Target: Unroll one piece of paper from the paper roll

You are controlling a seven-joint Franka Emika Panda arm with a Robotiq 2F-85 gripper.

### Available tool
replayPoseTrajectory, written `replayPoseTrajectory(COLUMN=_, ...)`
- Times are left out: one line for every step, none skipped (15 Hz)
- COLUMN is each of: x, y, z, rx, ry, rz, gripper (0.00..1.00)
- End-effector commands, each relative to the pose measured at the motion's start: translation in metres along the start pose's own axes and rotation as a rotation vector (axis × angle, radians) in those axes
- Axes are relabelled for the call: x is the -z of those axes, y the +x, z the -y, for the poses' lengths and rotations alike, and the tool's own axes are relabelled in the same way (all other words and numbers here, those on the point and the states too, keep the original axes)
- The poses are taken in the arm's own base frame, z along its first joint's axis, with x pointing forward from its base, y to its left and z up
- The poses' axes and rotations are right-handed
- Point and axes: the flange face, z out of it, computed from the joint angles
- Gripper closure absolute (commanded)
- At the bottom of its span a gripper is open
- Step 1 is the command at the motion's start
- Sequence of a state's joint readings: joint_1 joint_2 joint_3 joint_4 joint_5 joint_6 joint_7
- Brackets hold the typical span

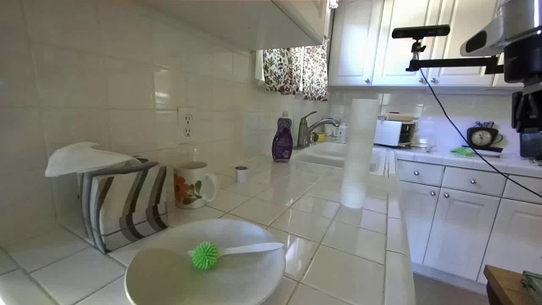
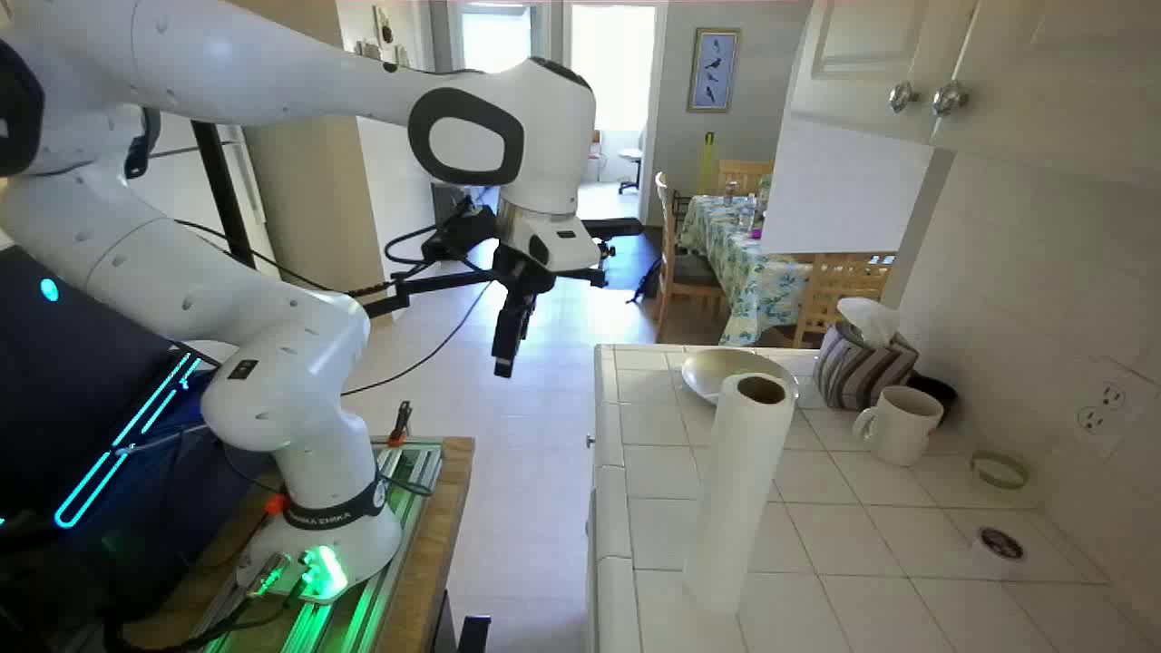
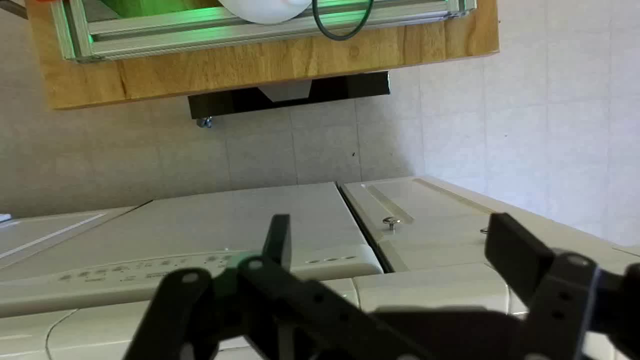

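The paper roll [image 1: 359, 156] stands upright on the white tiled counter, a tall plain white cylinder beside the counter's front edge. Its brown core opening shows at the top of the roll [image 2: 739, 490] when seen from above. I cannot tell the piece of paper apart from the roll's white surface. Off the counter, over the floor, hangs my gripper [image 2: 506, 358], pointing down and well apart from the roll. In the wrist view the gripper [image 3: 390, 239] is open, its dark fingers wide apart with nothing between them. That view shows no part of the roll.
A white bowl [image 1: 156, 271] with a green brush [image 1: 206, 256] sits near the roll. Along the wall are a striped tissue box [image 1: 127, 203], a flowered mug [image 1: 190, 186] and a purple bottle [image 1: 282, 142]. The sink [image 1: 324, 154] lies behind; a wall cabinet [image 2: 884, 54] overhangs.
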State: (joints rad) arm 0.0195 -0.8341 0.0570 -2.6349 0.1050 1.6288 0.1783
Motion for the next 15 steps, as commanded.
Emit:
replayPoseTrajectory(x=0.0, y=0.0, z=0.0, rx=0.0, ry=0.0, rz=0.001, gripper=0.0)
replayPoseTrajectory(x=0.0, y=0.0, z=0.0, rx=0.0, ry=0.0, rz=0.001, gripper=0.0)
replayPoseTrajectory(x=0.0, y=0.0, z=0.0, rx=0.0, ry=0.0, rz=0.001, gripper=0.0)
replayPoseTrajectory(x=0.0, y=0.0, z=0.0, rx=0.0, ry=0.0, rz=0.001, gripper=0.0)
replayPoseTrajectory(x=0.0, y=0.0, z=0.0, rx=0.0, ry=0.0, rz=0.001, gripper=0.0)
replayPoseTrajectory(x=0.0, y=0.0, z=0.0, rx=0.0, ry=0.0, rz=0.001, gripper=0.0)
replayPoseTrajectory(x=0.0, y=0.0, z=0.0, rx=0.0, ry=0.0, rz=0.001, gripper=0.0)
replayPoseTrajectory(x=0.0, y=0.0, z=0.0, rx=0.0, ry=0.0, rz=0.001, gripper=0.0)
replayPoseTrajectory(x=0.0, y=0.0, z=0.0, rx=0.0, ry=0.0, rz=0.001, gripper=0.0)
replayPoseTrajectory(x=0.0, y=0.0, z=0.0, rx=0.0, ry=0.0, rz=0.001, gripper=0.0)
replayPoseTrajectory(x=0.0, y=0.0, z=0.0, rx=0.0, ry=0.0, rz=0.001, gripper=0.0)
replayPoseTrajectory(x=0.012, y=0.007, z=0.001, rx=0.001, ry=-0.021, rz=-0.025, gripper=0.0)
replayPoseTrajectory(x=0.021, y=0.012, z=0.001, rx=-0.004, ry=-0.038, rz=-0.043, gripper=0.0)
replayPoseTrajectory(x=0.036, y=0.018, z=0.001, rx=-0.009, ry=-0.045, rz=-0.064, gripper=0.0)
replayPoseTrajectory(x=0.051, y=0.023, z=0.0, rx=-0.011, ry=-0.055, rz=-0.098, gripper=0.0)
